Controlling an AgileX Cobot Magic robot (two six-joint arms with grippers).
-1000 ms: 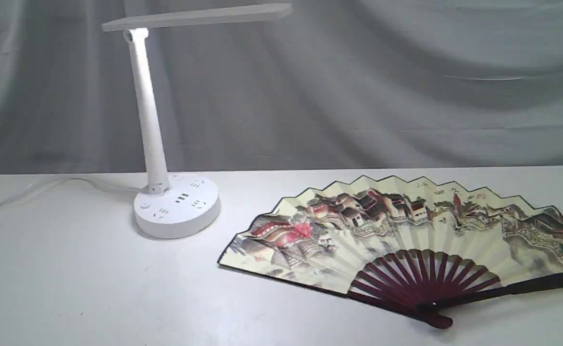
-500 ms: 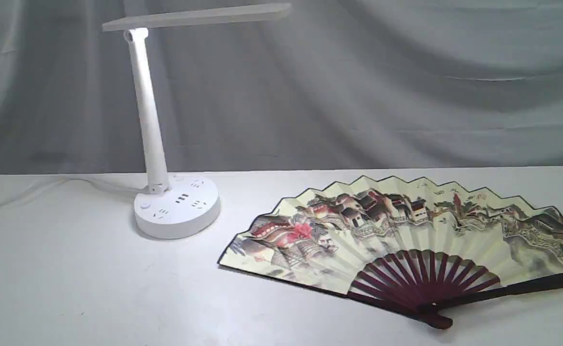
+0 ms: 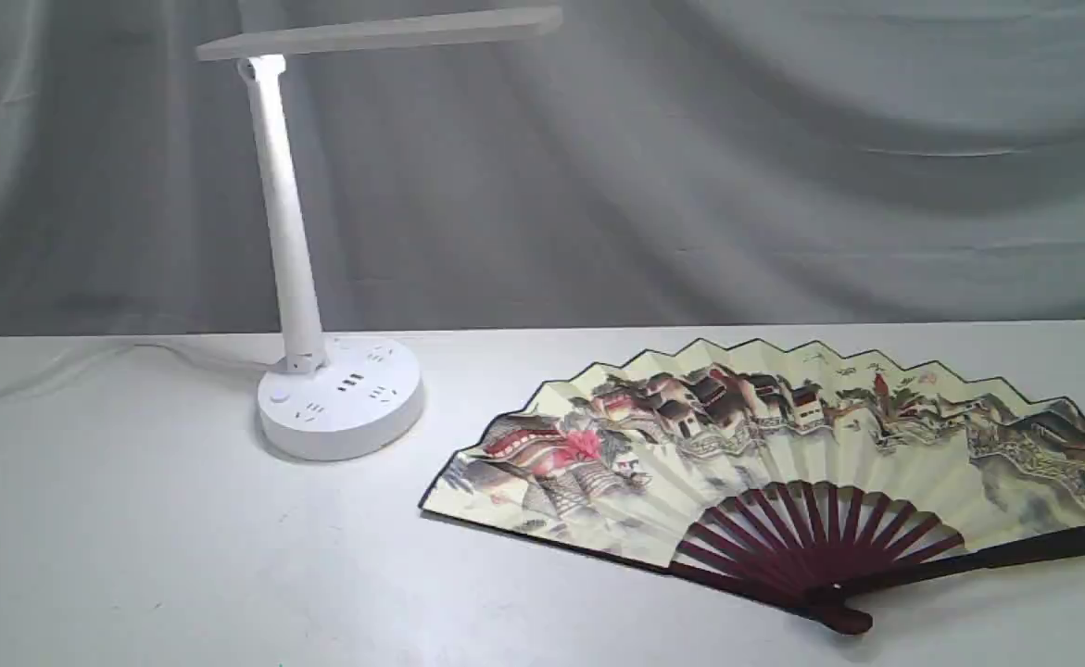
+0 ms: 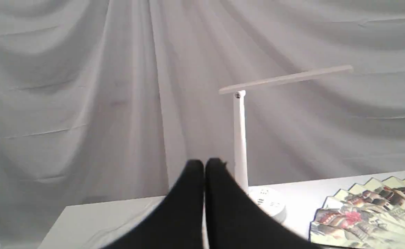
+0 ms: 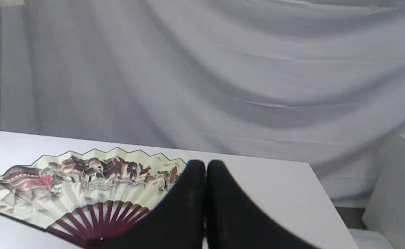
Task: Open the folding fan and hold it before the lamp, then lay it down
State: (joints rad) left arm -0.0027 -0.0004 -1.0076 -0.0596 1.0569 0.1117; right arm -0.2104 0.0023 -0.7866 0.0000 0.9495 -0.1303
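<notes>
One large folding fan [image 3: 783, 435], a cream pleated paper leaf painted with buildings and mountains on dark maroon wooden ribs, lies fully spread and flat on a white table [image 3: 134, 537]. Its pivot points toward the near edge. One white plastic desk lamp [image 3: 338, 408], with a round base, slim post and flat bar head, stands to the fan's left, near it but apart. One pale cable [image 3: 42, 375] trails from the base. Grey draped cloth [image 3: 783, 139] hangs behind.

The exterior view shows the fan, lamp and cable; the two claws appear only in the wrist views. The left gripper [image 4: 204, 164], with black fingers pressed together, holds nothing and is raised in front of the lamp. The right gripper [image 5: 205, 164], likewise pressed together and empty, is raised short of the fan, on its near side.
</notes>
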